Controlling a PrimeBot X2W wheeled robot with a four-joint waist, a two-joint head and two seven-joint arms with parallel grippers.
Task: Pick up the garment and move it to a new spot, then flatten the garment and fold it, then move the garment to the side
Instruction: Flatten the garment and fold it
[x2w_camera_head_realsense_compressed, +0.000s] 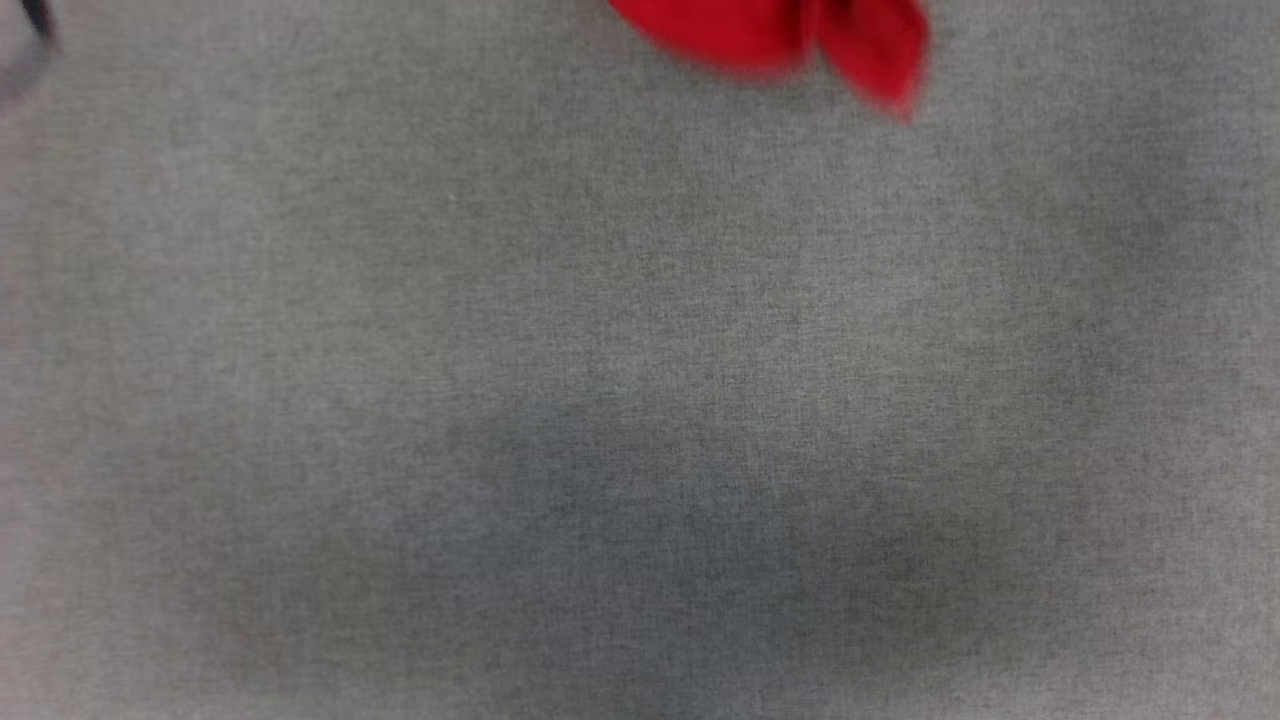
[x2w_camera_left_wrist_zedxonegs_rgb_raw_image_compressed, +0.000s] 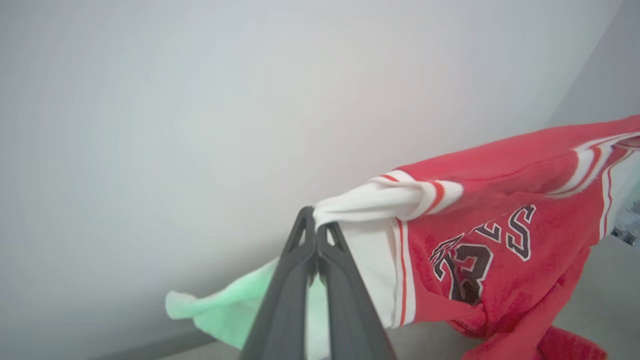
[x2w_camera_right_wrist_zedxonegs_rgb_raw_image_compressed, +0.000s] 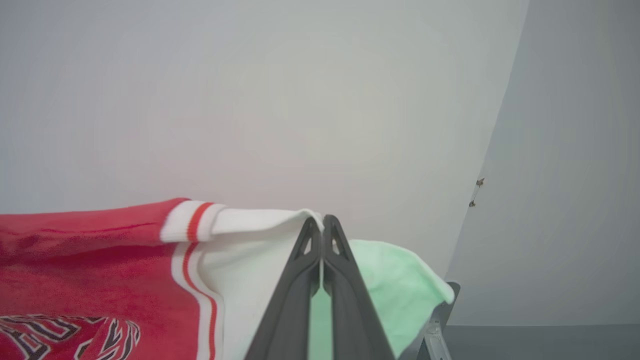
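Left wrist view: my left end effector (x2w_camera_left_wrist_zedxonegs_rgb_raw_image_compressed: 316, 222) is clenched on the bunched edge of a white sleeve (x2w_camera_left_wrist_zedxonegs_rgb_raw_image_compressed: 370, 202) of the garment (x2w_camera_left_wrist_zedxonegs_rgb_raw_image_compressed: 500, 200), both fingers pressed together with the cloth pinched at their tips. The garment hangs in the air, stretching from the middle of the frame to its right edge, red body lower right, with dark lettering and the number 23 (x2w_camera_left_wrist_zedxonegs_rgb_raw_image_compressed: 467, 272) facing the camera. A mint-green cloth (x2w_camera_left_wrist_zedxonegs_rgb_raw_image_compressed: 235, 310) lies behind the fingers at lower left, against a pale wall (x2w_camera_left_wrist_zedxonegs_rgb_raw_image_compressed: 200, 100).

Right wrist view: my right end effector (x2w_camera_right_wrist_zedxonegs_rgb_raw_image_compressed: 321, 222) is likewise clenched on the garment's (x2w_camera_right_wrist_zedxonegs_rgb_raw_image_compressed: 90, 250) other white sleeve (x2w_camera_right_wrist_zedxonegs_rgb_raw_image_compressed: 255, 235), gripping its folded edge at the fingertips. The red body runs off to the lower left of the frame. The mint-green cloth (x2w_camera_right_wrist_zedxonegs_rgb_raw_image_compressed: 390, 280) sits just behind the fingers, lower centre right.

Head view: I see the grey table (x2w_camera_head_realsense_compressed: 640, 400), with a blurred piece of red fabric (x2w_camera_head_realsense_compressed: 770, 35) at the top edge, centre. I cannot tell from this view whether it belongs to the garment.
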